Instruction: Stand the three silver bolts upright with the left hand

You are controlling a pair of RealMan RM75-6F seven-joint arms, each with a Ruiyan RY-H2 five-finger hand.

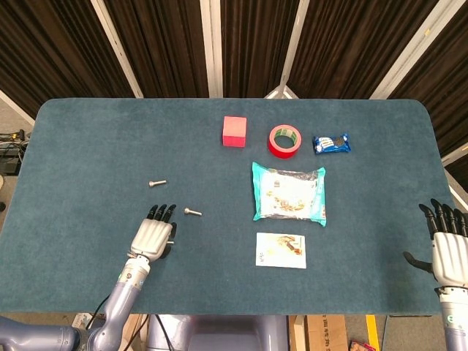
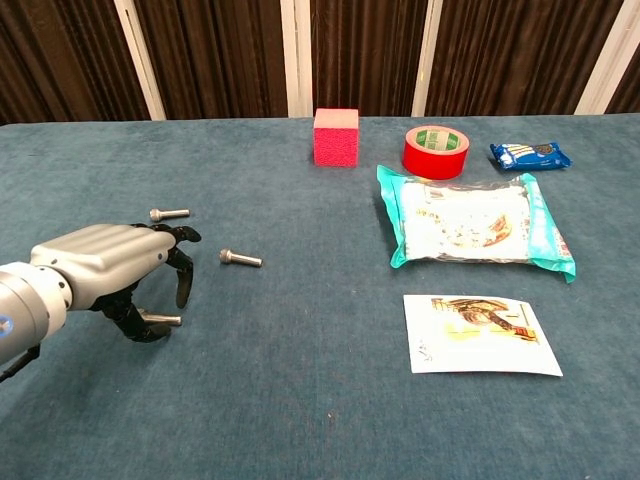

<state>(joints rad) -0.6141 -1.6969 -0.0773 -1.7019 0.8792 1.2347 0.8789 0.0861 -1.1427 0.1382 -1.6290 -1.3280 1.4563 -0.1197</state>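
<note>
Three silver bolts lie flat on the blue table. The far bolt (image 1: 157, 183) (image 2: 168, 213) and the middle bolt (image 1: 192, 212) (image 2: 240, 259) lie free of the hand. The nearest bolt (image 2: 161, 320) lies under my left hand (image 1: 153, 237) (image 2: 108, 266) and is partly hidden in the head view. The hand arches over it with fingers curled down; its thumb touches the bolt's head end, and the fingertips (image 2: 184, 290) hang just above the shaft. My right hand (image 1: 447, 250) rests at the table's right front edge with fingers spread, holding nothing.
At the back stand a pink block (image 1: 234, 131) (image 2: 336, 136), a red tape roll (image 1: 284, 140) (image 2: 436, 151) and a blue snack packet (image 1: 331, 143) (image 2: 530, 155). A teal snack bag (image 1: 289, 193) (image 2: 472, 227) and a picture card (image 1: 281, 250) (image 2: 482, 333) lie right of centre.
</note>
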